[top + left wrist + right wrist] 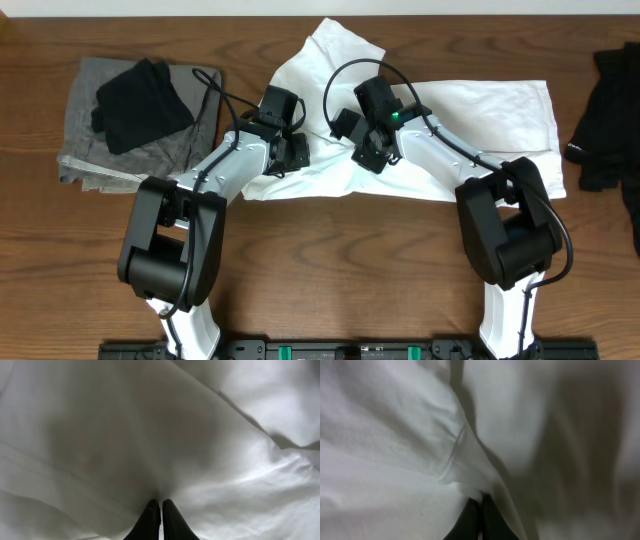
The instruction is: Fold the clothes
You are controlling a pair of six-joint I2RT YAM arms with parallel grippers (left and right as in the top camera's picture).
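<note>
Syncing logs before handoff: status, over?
Both shut on white T-shirt: left end effector, right end effector. Shirt rumpled, not folded. Nothing in the way: grey pile, black garment lie apart.

No legible text or labels

1. From overhead we look straight down on a wide stretch of the counter (pixel 330 270), far enough off to take in the whole white T-shirt (pixel 480 110).
2. From the left wrist we look along the left hand (pixel 161 506), its tips at the bottom edge, so near that cloth fills the frame.
3. From the right wrist we look likewise along the right hand (pixel 481 502), equally near.
4. All three views share the middle of the white T-shirt.
</note>
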